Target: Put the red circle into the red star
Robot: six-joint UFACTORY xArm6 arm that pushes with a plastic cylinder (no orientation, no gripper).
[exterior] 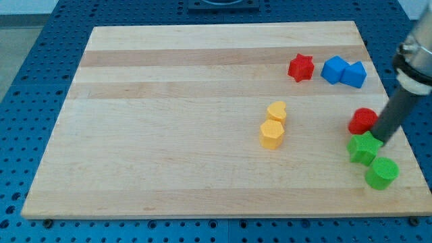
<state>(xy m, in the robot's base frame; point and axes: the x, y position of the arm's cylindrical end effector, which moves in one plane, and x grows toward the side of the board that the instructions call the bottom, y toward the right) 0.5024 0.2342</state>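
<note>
The red circle (362, 121) lies near the board's right edge. The red star (301, 67) lies up and to the left of it, near the view's top right. My tip (381, 140) is at the end of the dark rod, just right of and slightly below the red circle, touching or nearly touching it, and just above the green star (364, 148).
Two blue blocks (343, 71) sit right of the red star. A green cylinder (381, 173) lies below the green star. A yellow heart (277, 111) and a yellow hexagon (271, 133) sit mid-board. The wooden board (169, 135) rests on a blue perforated table.
</note>
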